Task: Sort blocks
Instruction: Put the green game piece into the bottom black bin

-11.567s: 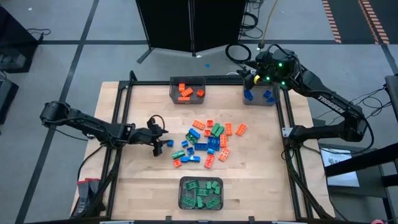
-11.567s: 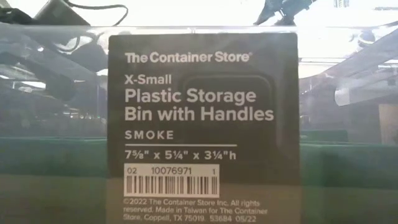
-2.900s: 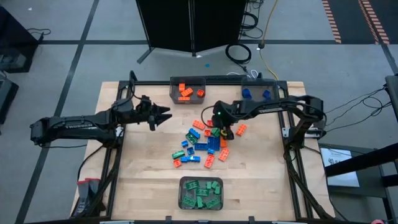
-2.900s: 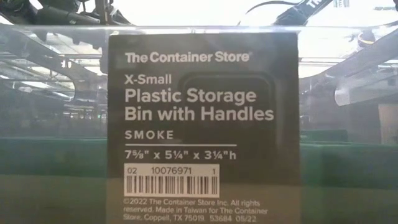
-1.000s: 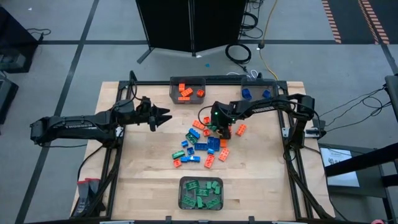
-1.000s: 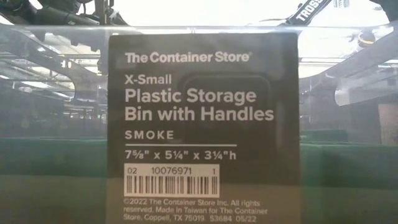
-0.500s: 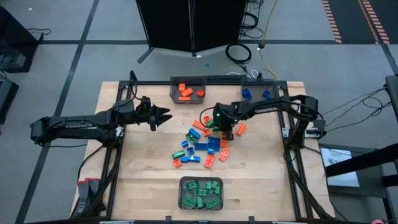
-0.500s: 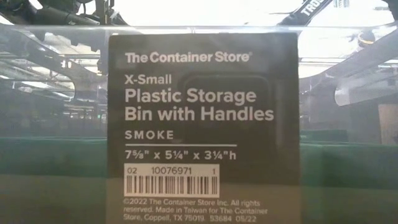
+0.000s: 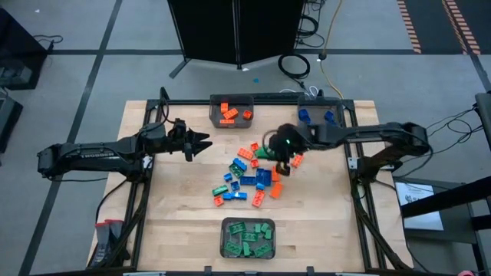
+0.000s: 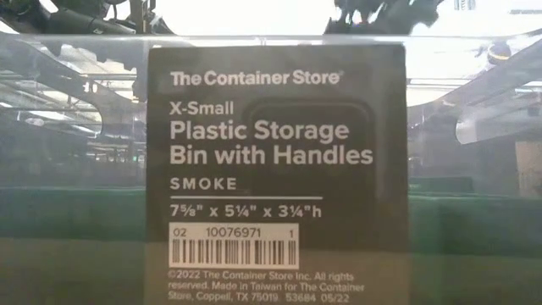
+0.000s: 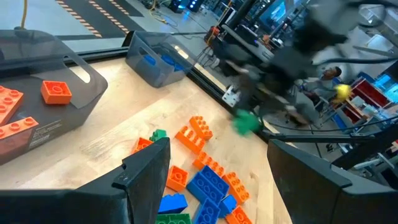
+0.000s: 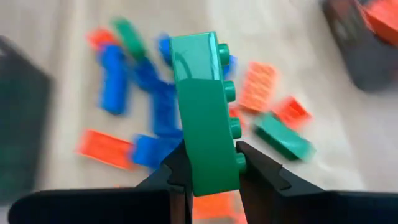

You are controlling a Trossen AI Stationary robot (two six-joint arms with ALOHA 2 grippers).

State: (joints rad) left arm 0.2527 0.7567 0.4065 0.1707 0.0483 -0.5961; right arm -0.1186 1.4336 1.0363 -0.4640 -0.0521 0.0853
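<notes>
The blocks (image 9: 252, 178) lie as a loose heap of orange, green and blue bricks mid-table. My right gripper (image 9: 270, 156) hangs above the heap's far right part, shut on a green block (image 12: 202, 112), which also shows blurred as the green block (image 11: 247, 122) in the left wrist view. My left gripper (image 9: 201, 142) waits open at the left of the heap, its fingers (image 11: 146, 168) with nothing between them. My right gripper pinches the green block's lower end (image 12: 211, 177) between its two fingers, one finger on the smooth side and one finger (image 12: 258, 165) on the studded side. The gripper slants down from the table's right. The block stands on end past the fingertips, lifted clear of the heap.
Three grey bins stand on the table: one with orange blocks (image 9: 231, 112) at the far edge, one with blue blocks (image 9: 318, 115) at the far right, one with green blocks (image 9: 248, 238) at the near edge. That near bin's label (image 10: 275, 169) fills the low view.
My right gripper has risen from the heap's far right part with the green block, which now hangs clear of the other bricks, and its wrist has rolled somewhat. The heap has stayed where it was.
</notes>
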